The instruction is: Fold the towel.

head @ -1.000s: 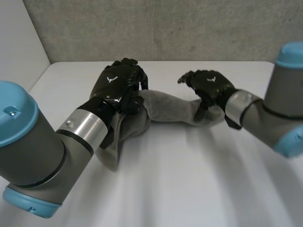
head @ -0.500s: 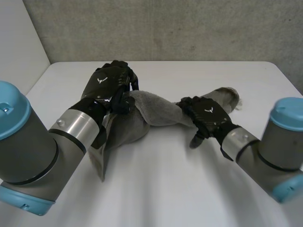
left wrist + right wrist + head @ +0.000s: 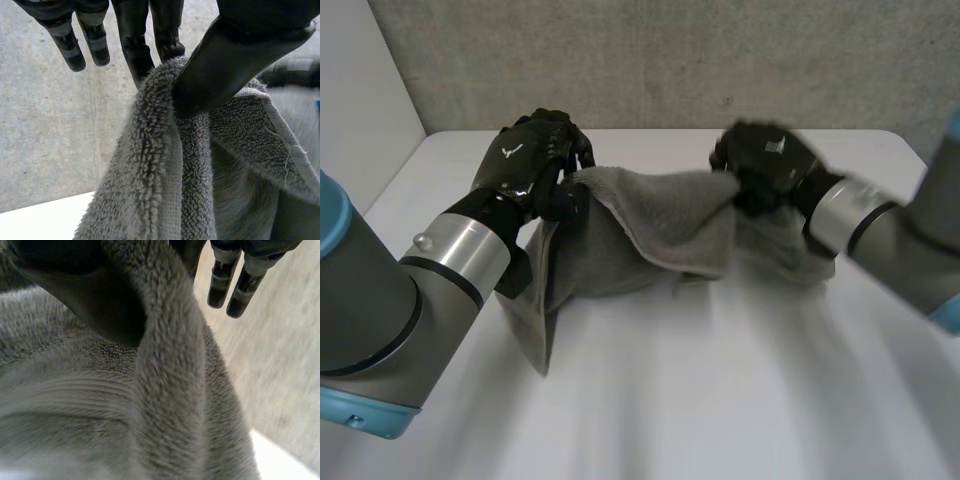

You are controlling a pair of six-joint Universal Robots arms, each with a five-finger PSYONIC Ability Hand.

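Grey towel [image 3: 665, 225] held up over white tabletop [image 3: 740, 400], stretched between both hands. Top edge nearly taut, middle sagging, one end drooping to tabletop beneath left arm. Left hand [image 3: 527, 165] at towel's left corner — thumb pinches hemmed edge against fingers [image 3: 135, 45]. Right hand [image 3: 767, 160] at opposite end — thumb clamps bunched fold against fingers [image 3: 220, 285], cloth hanging below.
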